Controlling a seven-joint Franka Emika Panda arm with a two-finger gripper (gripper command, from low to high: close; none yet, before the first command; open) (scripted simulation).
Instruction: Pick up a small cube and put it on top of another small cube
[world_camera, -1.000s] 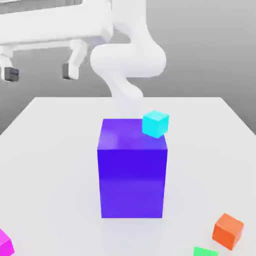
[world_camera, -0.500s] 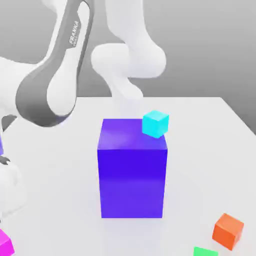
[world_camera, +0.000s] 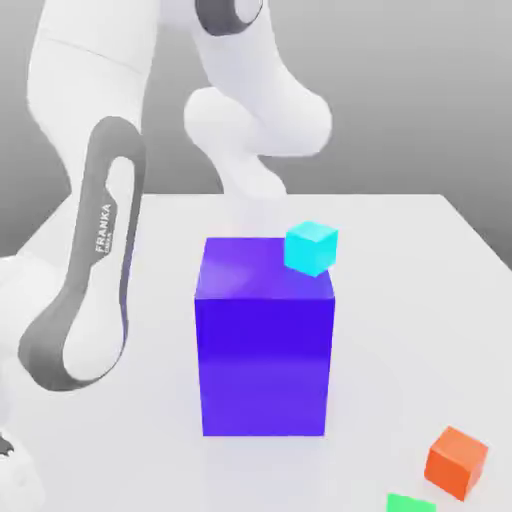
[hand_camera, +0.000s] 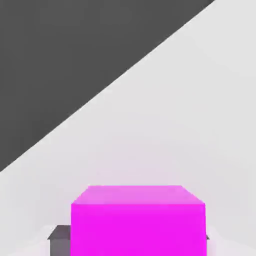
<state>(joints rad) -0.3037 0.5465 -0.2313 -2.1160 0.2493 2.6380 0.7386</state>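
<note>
Gripping the magenta cube (hand_camera: 138, 227) firmly in the claw (hand_camera: 134, 242), with blue block (world_camera: 264, 365) upright on the bench (world_camera: 400, 320) and orange cube (world_camera: 456, 463) near green piece (world_camera: 411, 504).

You can read "FRANKA" on the dark grey strip (world_camera: 100, 235) of the white arm (world_camera: 95, 350), toward nine o'clock in the exterior view. Beneath that word, you have a smaller line too tiny to make out.

From here I see a glossy white robot arm (world_camera: 90, 80) with rounded, bulging segments, a dark grey curved band (world_camera: 62, 310) edging one link and reading FRANKA in white, and dark grey blocky fingertips (hand_camera: 60, 241).
</note>
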